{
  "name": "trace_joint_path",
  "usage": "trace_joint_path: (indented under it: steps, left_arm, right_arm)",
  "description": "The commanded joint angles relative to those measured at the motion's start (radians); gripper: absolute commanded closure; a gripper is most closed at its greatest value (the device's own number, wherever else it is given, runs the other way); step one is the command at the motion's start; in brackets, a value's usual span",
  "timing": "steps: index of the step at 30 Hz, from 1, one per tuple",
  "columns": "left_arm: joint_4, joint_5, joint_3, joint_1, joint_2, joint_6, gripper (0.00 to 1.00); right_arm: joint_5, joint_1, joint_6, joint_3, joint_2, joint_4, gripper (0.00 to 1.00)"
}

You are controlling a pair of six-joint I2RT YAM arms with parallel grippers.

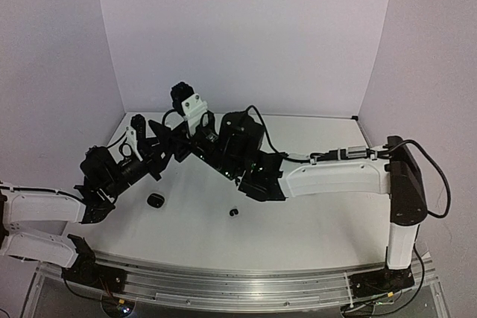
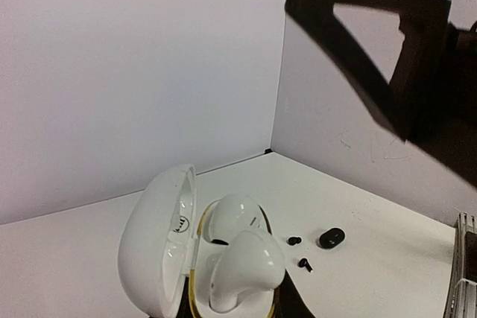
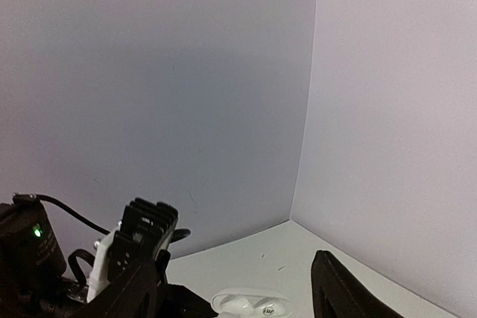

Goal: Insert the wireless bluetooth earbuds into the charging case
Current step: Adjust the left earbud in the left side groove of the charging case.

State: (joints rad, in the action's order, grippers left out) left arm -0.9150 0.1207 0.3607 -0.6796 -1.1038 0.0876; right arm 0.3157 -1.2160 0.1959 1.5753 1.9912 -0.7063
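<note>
Black earbud and black case apart on near surface, from above. Left wrist: left jaws clamped on open white charging case, two white earbuds in it. Right wrist: right jaws wide apart, empty.

A robot lab, set up as a test cell: a left arm and a right arm stand bolted to a metal rail along the near edge of a white table, plain pale walls box it in on three sides, and black cables hang exposed
</note>
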Motion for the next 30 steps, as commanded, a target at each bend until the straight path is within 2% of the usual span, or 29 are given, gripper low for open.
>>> trace_joint_path:
  steps: [1,5,8,11,14,18,22,27,30]
  left_arm:
    - [0.028,0.078,0.046,0.007,0.023,-0.025,1.0]
    - [0.075,0.139,0.048,0.009,0.031,-0.101,1.0]
    - [0.096,0.164,0.05,0.009,0.035,-0.143,1.0]
    - [0.111,0.186,0.058,0.011,0.038,-0.124,1.0]
    - [0.118,0.217,0.063,0.012,0.039,-0.074,1.0]
    - [0.121,0.265,0.066,0.011,0.035,-0.051,1.0]
    - [0.139,0.345,0.075,0.011,0.031,-0.061,1.0]
    - [0.174,0.378,0.086,0.011,0.031,-0.062,1.0]
    - [0.176,0.39,0.093,0.011,0.026,-0.069,1.0]
  right_arm:
    - [0.048,0.018,-0.039,0.102,-0.094,0.138,0.29]
    - [0.096,0.061,-0.171,0.244,-0.079,0.449,0.3]
    - [0.109,0.077,-0.277,0.307,-0.062,0.623,0.3]
    - [-0.027,0.077,-0.292,0.288,-0.079,0.663,0.33]
    - [-0.182,0.077,-0.291,0.26,-0.111,0.667,0.46]
    - [-0.283,0.077,-0.267,0.214,-0.169,0.676,0.53]
    - [-0.232,0.063,-0.281,0.245,-0.158,0.826,0.58]
    - [-0.043,-0.005,-0.296,0.372,-0.099,1.014,0.58]
    - [0.036,-0.017,-0.35,0.415,-0.078,1.065,0.66]
